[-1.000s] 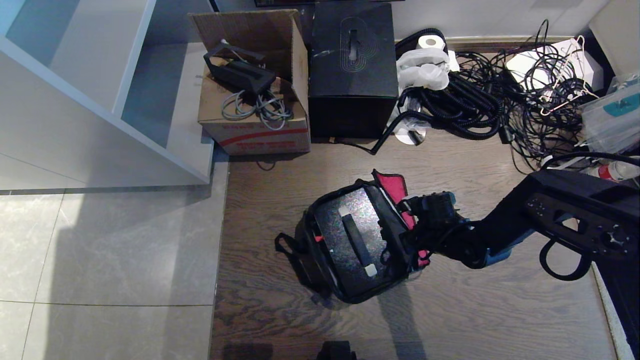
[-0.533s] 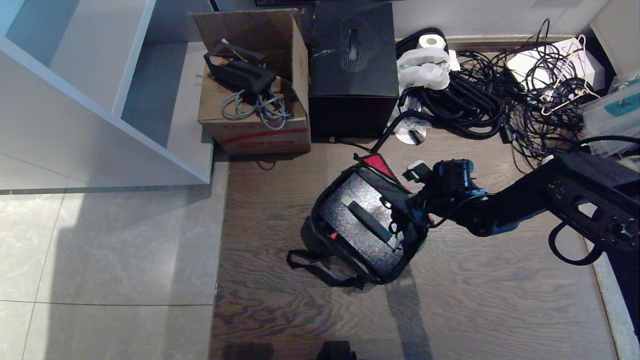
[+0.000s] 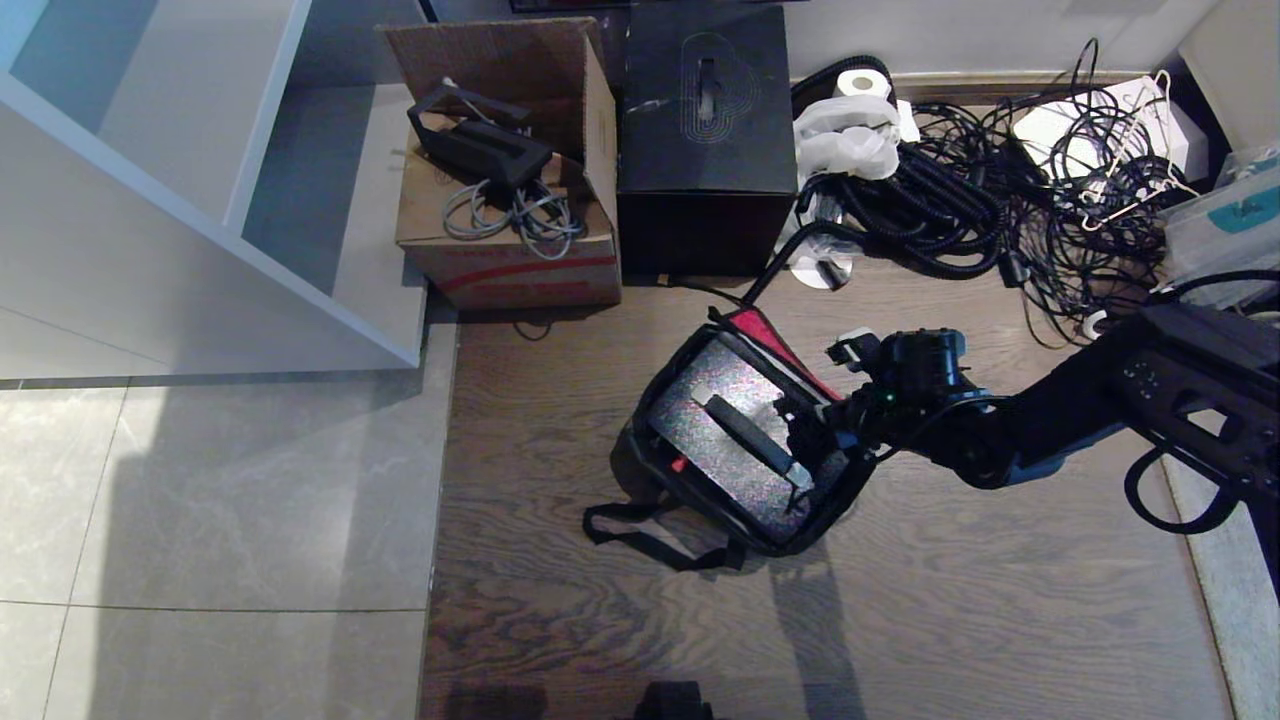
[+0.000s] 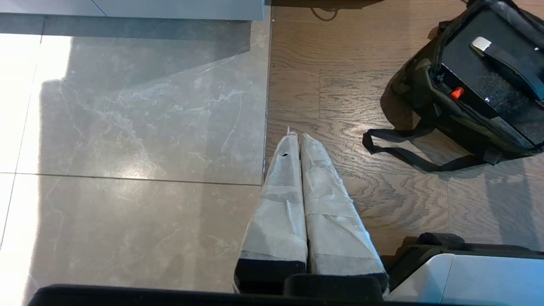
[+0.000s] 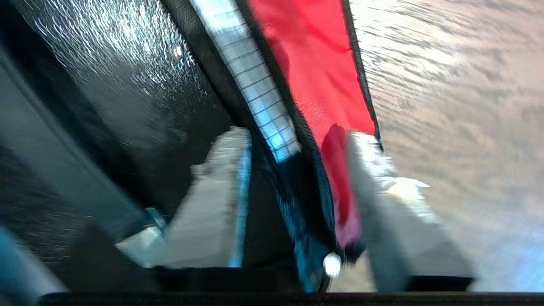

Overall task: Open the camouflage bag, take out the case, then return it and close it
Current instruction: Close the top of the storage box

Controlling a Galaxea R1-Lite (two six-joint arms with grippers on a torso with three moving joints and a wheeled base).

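The camouflage bag [image 3: 762, 541] lies open on the wooden floor, its red-lined lid [image 3: 772, 336] folded back on the far right side. The speckled case [image 3: 722, 405] sits inside it, black handle [image 3: 752, 443] on top. My right gripper [image 3: 815, 428] is at the bag's right rim, open, and its fingers [image 5: 212, 204] straddle the rim and the red lining [image 5: 314, 63] without pinching them. A white zipper pull [image 5: 332, 264] hangs between them. My left gripper [image 4: 297, 137] is parked well above the floor, shut and empty, with the bag [image 4: 418, 85] off to its side.
A red-striped cardboard box [image 3: 505, 245] and a plain black cube box [image 3: 705, 140] stand behind the bag. A tangle of cables [image 3: 1000, 210] fills the back right. A white shelf unit [image 3: 200, 200] is at the left. The bag's strap [image 3: 650, 540] trails on the floor.
The bag has been dragged and turned towards the back right with my right gripper at its rim. The right gripper's jaws, shut before, now stand apart.
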